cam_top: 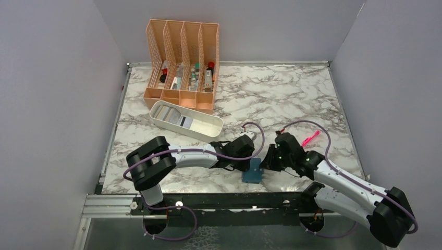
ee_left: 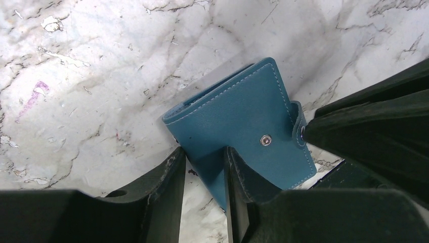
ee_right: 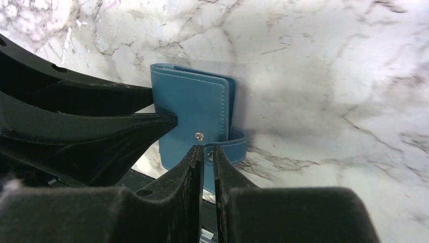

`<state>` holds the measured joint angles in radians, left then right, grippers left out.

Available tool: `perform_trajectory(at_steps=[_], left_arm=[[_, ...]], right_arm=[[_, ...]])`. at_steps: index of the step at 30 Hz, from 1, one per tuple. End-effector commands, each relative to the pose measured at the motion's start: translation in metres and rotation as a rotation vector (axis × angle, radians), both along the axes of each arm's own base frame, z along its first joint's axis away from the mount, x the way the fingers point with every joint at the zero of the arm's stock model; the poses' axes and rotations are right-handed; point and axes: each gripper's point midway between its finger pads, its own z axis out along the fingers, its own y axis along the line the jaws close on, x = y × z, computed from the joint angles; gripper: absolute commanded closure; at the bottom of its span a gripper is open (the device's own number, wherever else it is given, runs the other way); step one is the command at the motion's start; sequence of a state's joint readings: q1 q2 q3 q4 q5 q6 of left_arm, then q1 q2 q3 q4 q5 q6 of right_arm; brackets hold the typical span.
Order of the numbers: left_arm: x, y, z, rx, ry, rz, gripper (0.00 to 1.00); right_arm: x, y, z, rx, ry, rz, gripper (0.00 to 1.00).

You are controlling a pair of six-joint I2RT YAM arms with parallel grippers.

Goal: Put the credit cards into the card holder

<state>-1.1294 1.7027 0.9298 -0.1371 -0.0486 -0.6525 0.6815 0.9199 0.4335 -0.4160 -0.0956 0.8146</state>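
The teal card holder (cam_top: 254,172) lies folded near the table's front edge, between both grippers. In the left wrist view, a corner of the card holder (ee_left: 238,116) sits between the spread fingers of my left gripper (ee_left: 202,152), and one finger rests on its cover. My right gripper (ee_right: 206,148) is closing at the holder's snap strap (ee_right: 233,144), which is off its stud. The card holder (ee_right: 189,109) stays folded. Several pale credit cards (cam_top: 174,117) lie in the white tray. In the top view, my left gripper (cam_top: 248,161) is left of the holder and my right gripper (cam_top: 267,160) is right of it.
The white oblong tray (cam_top: 211,127) lies left of centre. A peach mesh organizer (cam_top: 182,57) with bottles and tubes stands behind it. A pink object (cam_top: 311,138) lies at the right. The table's front edge runs just below the holder.
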Motion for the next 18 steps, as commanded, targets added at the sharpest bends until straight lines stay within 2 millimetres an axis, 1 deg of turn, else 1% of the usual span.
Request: perform_trajectory(at_steps=[1, 3, 8, 15, 18], left_arm=[[-0.007, 0.02, -0.024, 0.114, 0.027, -0.014, 0.66], [-0.006, 0.022, -0.025, 0.122, 0.024, -0.01, 0.66], [-0.005, 0.022, -0.025, 0.129, 0.021, -0.005, 0.66], [-0.005, 0.019, -0.024, 0.121, 0.027, -0.01, 0.66], [-0.005, 0.016, -0.024, 0.114, 0.03, -0.017, 0.66]], right_arm=[[0.004, -0.028, 0.004, -0.106, -0.022, -0.119, 0.84], [0.003, -0.033, -0.001, -0.125, -0.016, -0.138, 0.86], [-0.002, -0.03, -0.013, -0.128, 0.032, -0.135, 0.87], [-0.002, -0.007, -0.016, -0.021, 0.03, -0.071, 0.87], [-0.003, -0.002, -0.016, 0.006, 0.036, -0.058, 0.87]])
